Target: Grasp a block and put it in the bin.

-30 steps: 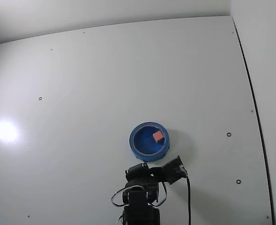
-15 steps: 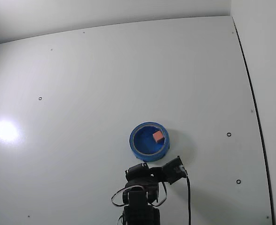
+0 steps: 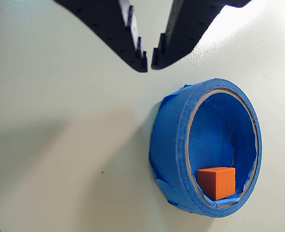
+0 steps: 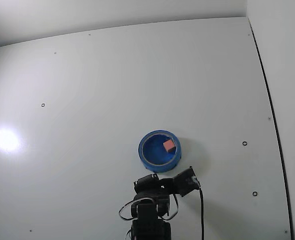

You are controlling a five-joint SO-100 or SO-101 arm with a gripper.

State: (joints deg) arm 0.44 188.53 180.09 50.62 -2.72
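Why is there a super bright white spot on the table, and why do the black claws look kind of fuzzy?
In the fixed view, the bright spot is lamp glare on the shiny table. In the wrist view, the gripper sits close to the lens, so its edges blur, while the block inside the bin looks sharp; soft grey shadows fall left of the bin.

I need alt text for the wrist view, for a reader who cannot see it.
A small orange-red block sits inside a round blue bin on a pale table. Above it, the black gripper hangs empty, its fingertips nearly closed and clear of the bin.
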